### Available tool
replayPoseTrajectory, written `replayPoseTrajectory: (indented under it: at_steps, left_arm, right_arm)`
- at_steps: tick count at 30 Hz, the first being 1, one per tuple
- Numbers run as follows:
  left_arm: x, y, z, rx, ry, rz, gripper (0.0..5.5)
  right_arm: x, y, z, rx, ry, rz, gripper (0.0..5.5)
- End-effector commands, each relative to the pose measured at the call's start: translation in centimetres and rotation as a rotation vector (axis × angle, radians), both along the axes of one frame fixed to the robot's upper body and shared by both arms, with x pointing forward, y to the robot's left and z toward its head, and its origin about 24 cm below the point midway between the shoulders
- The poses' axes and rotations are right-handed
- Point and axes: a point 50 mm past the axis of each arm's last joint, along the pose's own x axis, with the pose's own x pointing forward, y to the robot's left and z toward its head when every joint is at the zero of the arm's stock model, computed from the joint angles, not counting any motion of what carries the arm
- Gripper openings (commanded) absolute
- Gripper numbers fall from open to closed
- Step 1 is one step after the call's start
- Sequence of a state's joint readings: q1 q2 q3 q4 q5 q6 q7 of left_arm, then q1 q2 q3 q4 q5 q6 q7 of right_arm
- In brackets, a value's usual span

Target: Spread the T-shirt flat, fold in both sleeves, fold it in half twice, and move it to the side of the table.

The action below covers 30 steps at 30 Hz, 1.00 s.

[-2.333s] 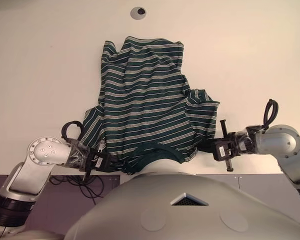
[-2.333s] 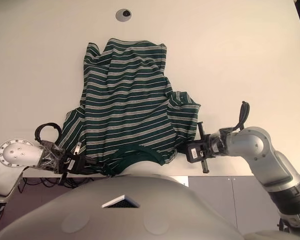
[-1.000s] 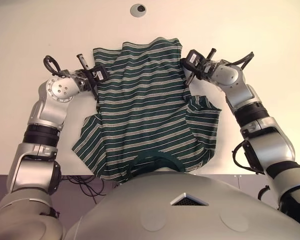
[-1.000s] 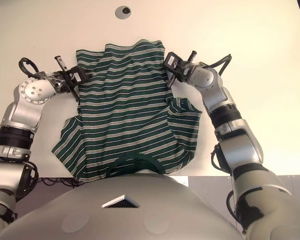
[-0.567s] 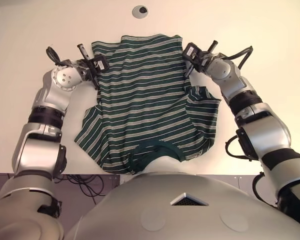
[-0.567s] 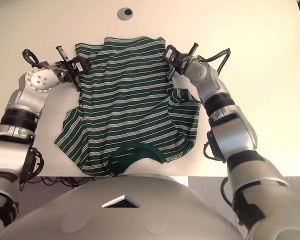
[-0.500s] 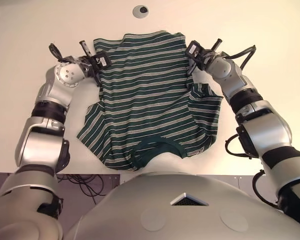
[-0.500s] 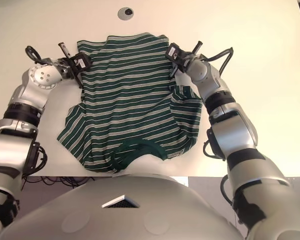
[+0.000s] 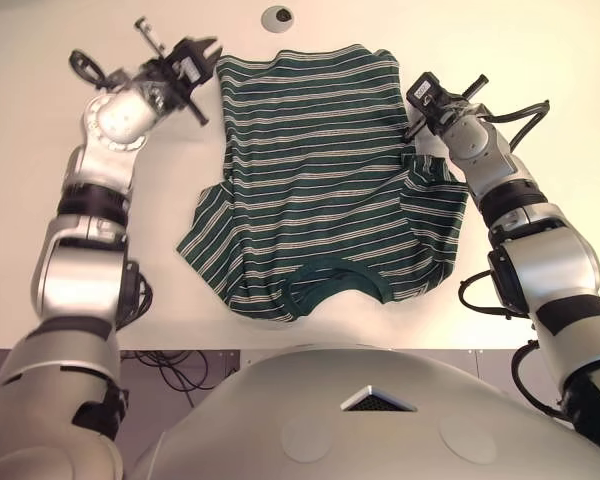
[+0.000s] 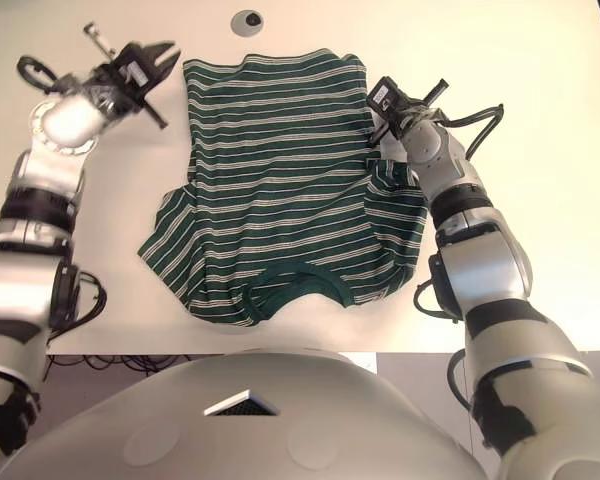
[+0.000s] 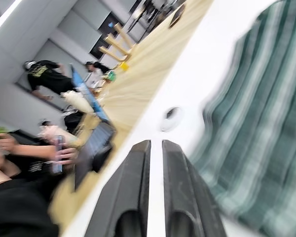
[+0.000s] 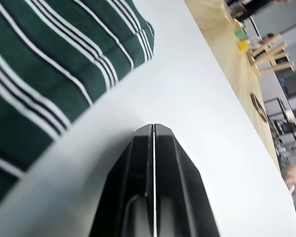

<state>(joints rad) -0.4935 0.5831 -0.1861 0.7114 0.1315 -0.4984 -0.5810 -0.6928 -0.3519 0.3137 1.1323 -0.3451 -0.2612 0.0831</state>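
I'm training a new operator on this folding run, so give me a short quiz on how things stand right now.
1. True or false: the T-shirt is already folded in half.
2. Which gripper has its fingers pressed together? A) left gripper B) right gripper
3. Fill in: the collar lies at the end of the shirt nearest the ___.
Key: 1 false; 2 B; 3 robot.
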Motion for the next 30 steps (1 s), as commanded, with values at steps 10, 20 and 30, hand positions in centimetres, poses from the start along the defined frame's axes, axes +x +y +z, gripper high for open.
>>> replayPoseTrajectory:
  at_steps: [10,20,30]
  left_arm:
    - [-15.2,4.3,-1.2,0.046,0.684,-0.264,0.35]
    - [-15.1,4.5,-3.6,0.263,0.788,-0.245,0.35]
    - [-15.4,8.2,-2.3,0.308,0.808,-0.133,0.35]
  right_arm:
    - [-5.9,3.5,4.2,0.351,-0.093,0.427,0.00]
    - [-11.2,0.2,3.1,0.075,0.156,0.512,0.00]
    - [-15.4,-3.6,-0.7,-0.150,0.397,0.451,0.00]
